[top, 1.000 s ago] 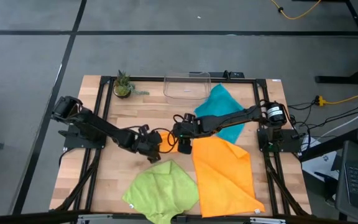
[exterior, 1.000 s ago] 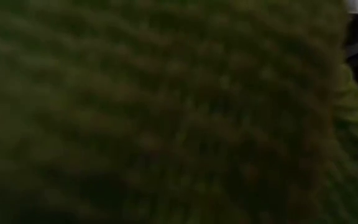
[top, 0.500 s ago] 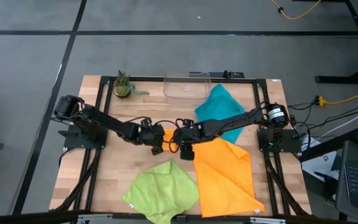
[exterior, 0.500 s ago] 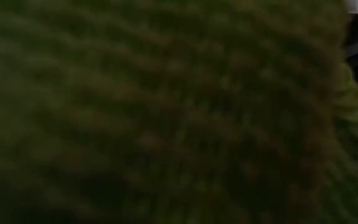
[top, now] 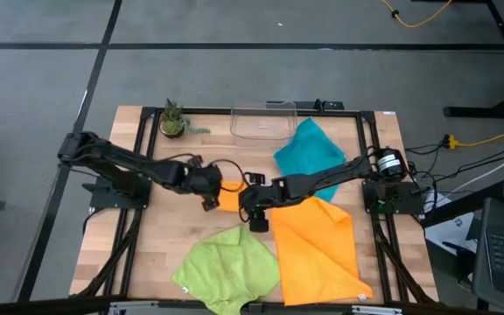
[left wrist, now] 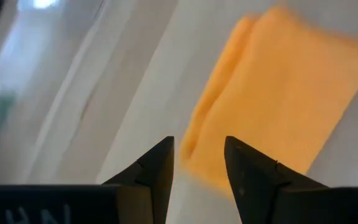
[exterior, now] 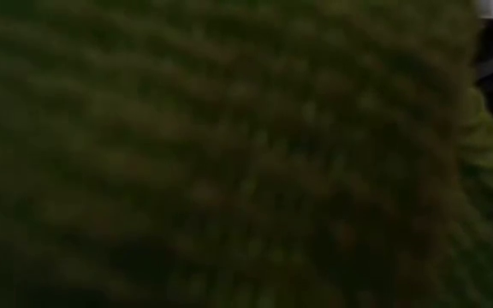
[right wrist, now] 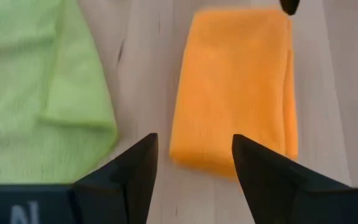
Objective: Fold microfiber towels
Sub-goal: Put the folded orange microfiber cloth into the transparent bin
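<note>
A small folded orange towel (top: 229, 198) lies flat on the table's middle, between my two grippers. My left gripper (top: 208, 189) is open at its left side; in the left wrist view (left wrist: 197, 171) the towel (left wrist: 278, 93) lies just ahead of the fingers. My right gripper (top: 250, 205) is open at its right side (right wrist: 194, 165), above the towel's (right wrist: 235, 87) near edge. Neither holds anything. A larger orange towel (top: 318, 245) lies spread out at the near right. A lime green towel (top: 230, 267) lies rumpled at the near middle, and a teal one (top: 309, 153) at the far right.
A clear plastic bin (top: 263, 121) stands at the far middle and a small potted plant (top: 173, 118) at the far left. The lime green towel (exterior: 229, 154) fills nearly the whole low view. Bare wood shows at the table's left (top: 147, 236).
My left gripper has gone toward the table's far edge and now stands at the folded orange towel's left side. My right gripper has shifted a little toward the near edge. More of the folded towel shows between them than before.
</note>
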Robot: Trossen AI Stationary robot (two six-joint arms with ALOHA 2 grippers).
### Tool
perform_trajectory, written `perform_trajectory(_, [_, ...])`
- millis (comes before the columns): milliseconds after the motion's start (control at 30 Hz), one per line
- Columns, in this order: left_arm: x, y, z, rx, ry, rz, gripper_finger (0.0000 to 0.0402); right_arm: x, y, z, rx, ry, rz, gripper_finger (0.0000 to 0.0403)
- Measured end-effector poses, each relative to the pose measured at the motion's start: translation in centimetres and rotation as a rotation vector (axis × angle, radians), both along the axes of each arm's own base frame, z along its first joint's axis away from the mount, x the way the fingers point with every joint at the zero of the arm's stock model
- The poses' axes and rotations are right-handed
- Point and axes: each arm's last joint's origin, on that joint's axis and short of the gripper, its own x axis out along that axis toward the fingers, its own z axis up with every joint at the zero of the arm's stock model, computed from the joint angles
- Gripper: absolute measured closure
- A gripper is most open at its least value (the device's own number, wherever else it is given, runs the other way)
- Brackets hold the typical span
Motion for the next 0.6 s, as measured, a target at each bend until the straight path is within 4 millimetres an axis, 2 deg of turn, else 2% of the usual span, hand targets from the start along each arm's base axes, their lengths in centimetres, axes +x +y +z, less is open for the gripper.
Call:
perform_trajectory(100, [-1.6,0.7,-0.4,-0.084,0.034,0.117,0.0266,0.8,0.2,-0.8,-0.004,-0.042,0.03,0.0194])
perform_trajectory(167, [-1.9,0.9,-1.0,-0.109,0.031,0.13,0.0266,1.4,0.3,-1.6,-0.006,-0.06,0.056,0.0194])
perform_trajectory(400, [-1.8,0.4,-3.3,-0.134,-0.072,0.105,0.0266,3.2,0.7,-3.7,-0.007,-0.168,0.076,0.0194])
perform_trajectory(600, [-1.9,1.0,-4.1,-0.131,-0.11,0.13,0.0266,3.6,0.1,-5.2,-0.159,-0.159,0.026,0.0194])
